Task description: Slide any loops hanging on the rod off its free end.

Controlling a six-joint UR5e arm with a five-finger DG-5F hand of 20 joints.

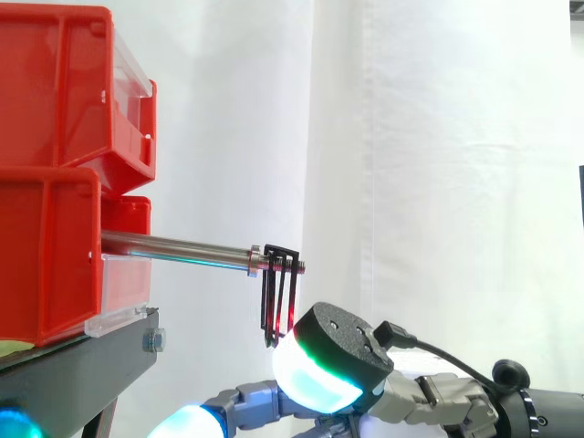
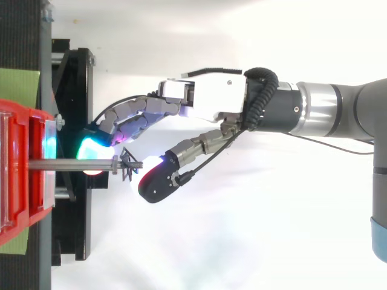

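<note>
A metal rod [image 1: 178,249] sticks out level from the red bins [image 1: 55,173] toward the right. Several thin dark loops [image 1: 279,297] hang bunched at the rod's free end, just past a small collar. In the top view the loops [image 2: 126,167] sit near the rod [image 2: 72,164] tip. My hand [image 2: 205,99] reaches in from the right and is open. Its fingers [image 2: 130,121] stretch toward the rod from the far side, glowing tips beside it. The thumb [image 1: 333,360] with its glowing pad lies just below and right of the loops, close to their lower ends.
The red bins are stacked on a black stand [image 1: 82,374] at the left. A white curtain [image 1: 438,182] hangs behind. In the top view a green surface [image 2: 18,87] lies on the stand under the red bins, and white floor [image 2: 242,229] spreads to the right.
</note>
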